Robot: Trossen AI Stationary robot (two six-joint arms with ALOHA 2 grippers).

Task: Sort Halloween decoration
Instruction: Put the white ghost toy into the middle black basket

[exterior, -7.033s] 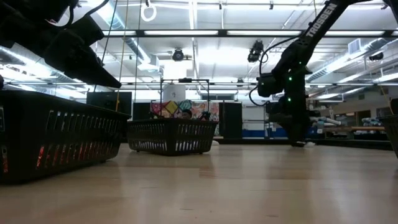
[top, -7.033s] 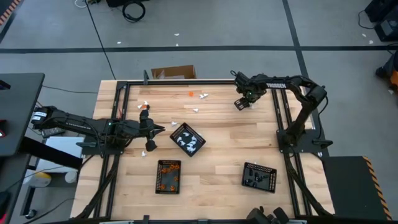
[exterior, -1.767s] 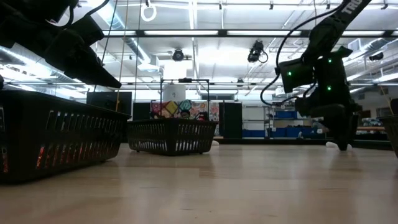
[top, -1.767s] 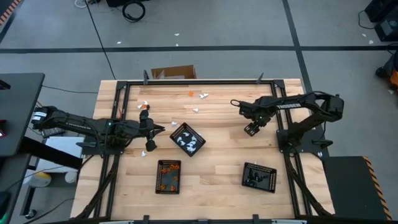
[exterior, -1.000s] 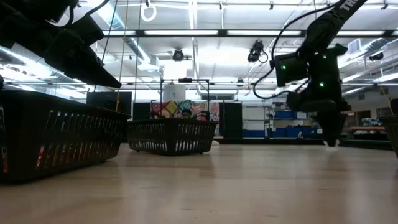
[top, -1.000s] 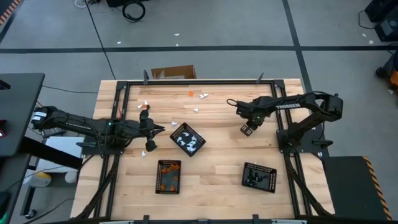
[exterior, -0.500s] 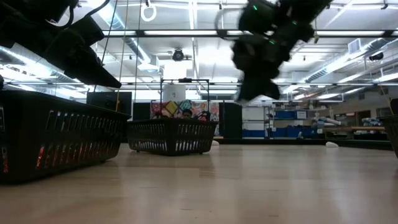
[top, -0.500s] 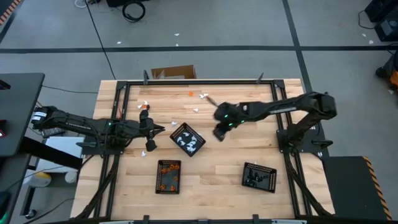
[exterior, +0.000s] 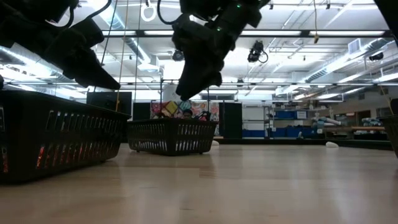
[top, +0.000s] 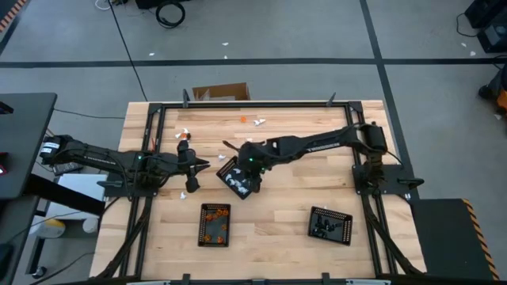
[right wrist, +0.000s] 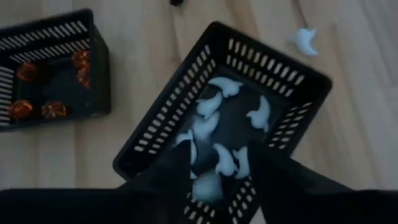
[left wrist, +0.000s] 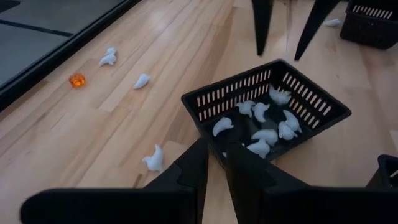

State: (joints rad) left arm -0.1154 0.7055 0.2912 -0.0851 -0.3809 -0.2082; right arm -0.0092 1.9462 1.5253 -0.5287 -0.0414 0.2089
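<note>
Mid-sort, we judge: right end effector (right wrist: 214, 177), spread, nothing between its fingers, over black slatted tray of white pieces (top: 238, 177); left end effector (left wrist: 212, 163) narrow, empty; strays upper-left tabletop (top: 293, 190).

Pale wooden bench (top: 285, 198), three black slotted trays (top: 238, 177) on it, one mid-bench, two near the front edge, cardboard box (top: 221, 93) on the grey floor behind the back edge, black cable coil (top: 169, 13) farther off
</note>
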